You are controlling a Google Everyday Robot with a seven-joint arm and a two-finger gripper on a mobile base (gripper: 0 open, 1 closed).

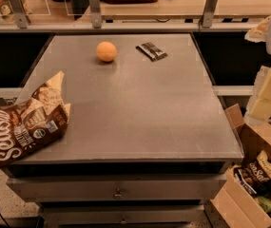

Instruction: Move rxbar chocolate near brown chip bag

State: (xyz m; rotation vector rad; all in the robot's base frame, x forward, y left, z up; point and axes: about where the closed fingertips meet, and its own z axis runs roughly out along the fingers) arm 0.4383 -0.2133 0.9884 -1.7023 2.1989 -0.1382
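The rxbar chocolate (151, 51) is a small flat dark bar with white print, lying at the far right of the grey table top (135, 113). The brown chip bag (23, 125), large and puffy with white "Sea Salt" lettering, lies on the table's front left corner and hangs over the left edge. My gripper (264, 31) is at the right edge of the camera view, off the table and raised, well to the right of the bar. The cream arm (268, 91) shows above it.
An orange round fruit (106, 51) sits at the far middle, left of the bar. An open cardboard box (256, 175) with snack bags stands on the floor at the table's front right. A rail with posts (94, 11) runs behind the table.
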